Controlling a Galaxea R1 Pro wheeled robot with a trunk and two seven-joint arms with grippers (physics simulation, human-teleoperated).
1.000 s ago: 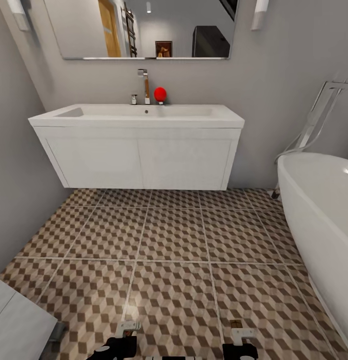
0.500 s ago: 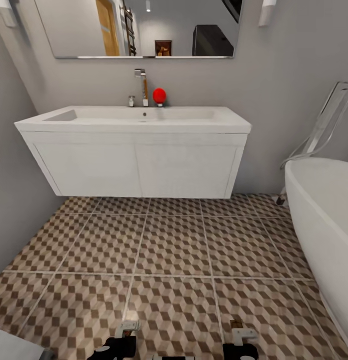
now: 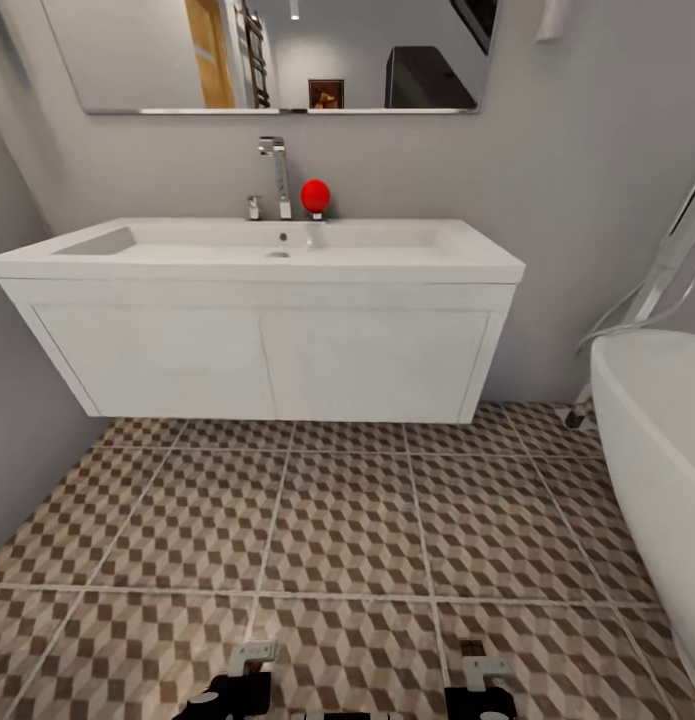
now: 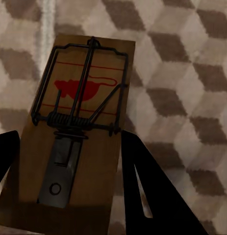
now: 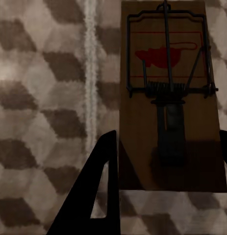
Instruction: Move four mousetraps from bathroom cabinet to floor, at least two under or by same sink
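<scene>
The left pincer (image 4: 69, 161) holds one mousetrap (image 4: 79, 132) by the long edges of its wooden base, and the right pincer (image 5: 164, 161) holds a second mousetrap (image 5: 172, 98) likewise, both above the bathroom floor (image 3: 337, 520), near the sink (image 3: 257, 260). Each trap is judged light, stiff and flat; the board edges, clear of the wire bar and spring, are the safe hold, since the thin wire parts may bend. A red mouse emblem marks each board; no writing is legible.
</scene>
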